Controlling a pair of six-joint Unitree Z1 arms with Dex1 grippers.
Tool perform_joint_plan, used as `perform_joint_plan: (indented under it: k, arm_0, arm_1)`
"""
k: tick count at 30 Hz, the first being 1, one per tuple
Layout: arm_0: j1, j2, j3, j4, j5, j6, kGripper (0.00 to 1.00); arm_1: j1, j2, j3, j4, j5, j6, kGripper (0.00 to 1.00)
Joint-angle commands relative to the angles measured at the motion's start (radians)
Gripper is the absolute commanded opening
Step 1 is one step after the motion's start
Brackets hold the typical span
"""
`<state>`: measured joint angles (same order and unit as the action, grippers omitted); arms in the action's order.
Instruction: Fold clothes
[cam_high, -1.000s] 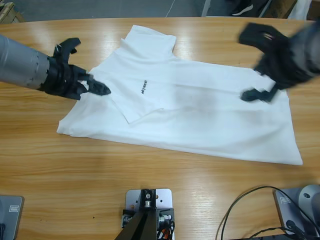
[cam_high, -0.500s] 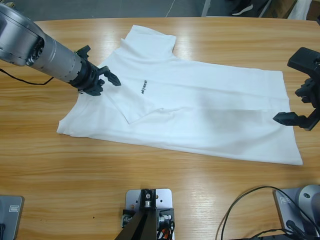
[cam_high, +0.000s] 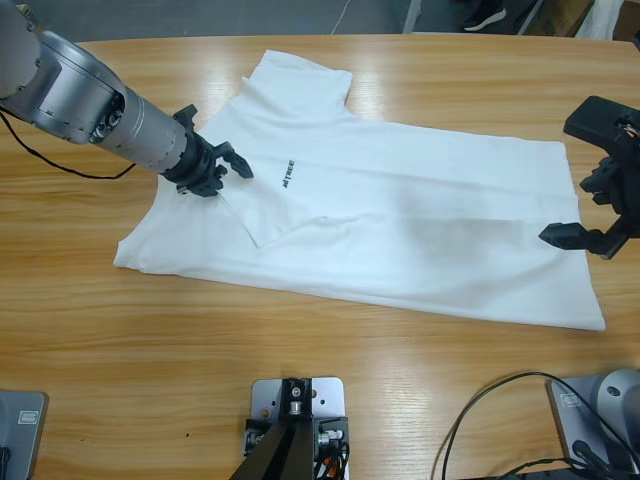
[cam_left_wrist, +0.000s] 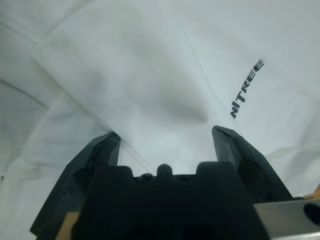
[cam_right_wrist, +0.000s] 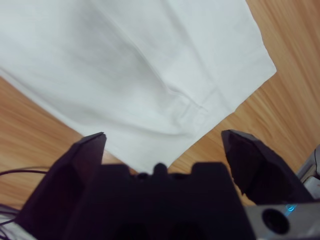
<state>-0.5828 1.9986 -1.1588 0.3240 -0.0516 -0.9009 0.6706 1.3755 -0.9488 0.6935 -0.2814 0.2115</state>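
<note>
The clothes are one white T-shirt (cam_high: 420, 225) lying flat across the table, with a small dark chest logo (cam_high: 287, 174) and one sleeve folded in over its left part. My left gripper (cam_high: 225, 166) reaches in from the upper left and stands open low over the shirt just left of the logo. In the left wrist view the left gripper (cam_left_wrist: 166, 134) has white cloth between its jaws and the logo (cam_left_wrist: 246, 89) ahead. My right gripper (cam_high: 568, 182) hangs open over the shirt's right edge. The right wrist view has the right gripper (cam_right_wrist: 165, 136) above the hem corner (cam_right_wrist: 260, 65).
Bare wooden table (cam_high: 300, 320) runs along the front of the shirt and beyond its right edge (cam_right_wrist: 290, 30). Black cables (cam_high: 490, 400) loop at the front right. A thin black cable (cam_high: 60, 160) trails under the left arm.
The left gripper has come down and moved right along the shirt toward the logo. The right gripper swung from the shirt's right part out to its right edge, then stayed at about the same spot.
</note>
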Motion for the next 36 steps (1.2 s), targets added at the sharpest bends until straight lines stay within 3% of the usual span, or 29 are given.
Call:
perform_joint_plan:
  k: [1, 18, 19, 22, 24, 26, 29, 33, 34, 36]
  arm_0:
    - [-0.013, 0.026, 0.014, -0.002, -0.003, -0.011, 0.743]
    - [-0.024, -0.002, 0.021, 0.038, 0.042, -0.012, 0.739]
    - [-0.027, 0.006, 0.02, 0.038, 0.042, -0.012, 0.696]
    - [-0.035, 0.026, 0.017, 0.033, 0.041, -0.012, 0.411]
    - [-0.037, 0.032, 0.016, 0.029, 0.041, -0.013, 0.386]
    - [-0.037, 0.033, 0.012, 0.027, 0.041, -0.013, 0.243]
    - [-0.037, 0.034, 0.01, 0.027, 0.041, -0.008, 0.164]
    - [-0.037, 0.039, 0.018, 0.027, 0.041, 0.003, 0.145]
    - [-0.037, 0.039, 0.019, 0.027, 0.041, 0.006, 0.028]
    - [-0.037, 0.039, 0.018, 0.026, 0.041, 0.007, 0.0]
  arm_1:
    - [-0.006, 0.048, 0.038, -0.023, -0.013, 0.008, 0.931]
    - [-0.006, 0.062, 0.042, -0.032, -0.012, 0.006, 0.909]
    - [-0.006, 0.062, 0.042, -0.033, -0.013, 0.006, 0.908]
    - [-0.006, 0.062, 0.042, -0.034, -0.012, 0.006, 0.903]
    - [-0.006, 0.065, 0.042, -0.035, -0.012, 0.006, 0.895]
    - [-0.006, 0.068, 0.042, -0.037, -0.01, 0.006, 0.895]
    - [-0.006, 0.069, 0.042, -0.038, -0.008, 0.006, 0.895]
    - [-0.006, 0.066, 0.044, -0.038, -0.008, 0.006, 0.887]
    - [-0.006, 0.066, 0.044, -0.038, -0.008, 0.006, 0.884]
    - [-0.006, 0.066, 0.045, -0.038, -0.007, 0.006, 0.877]
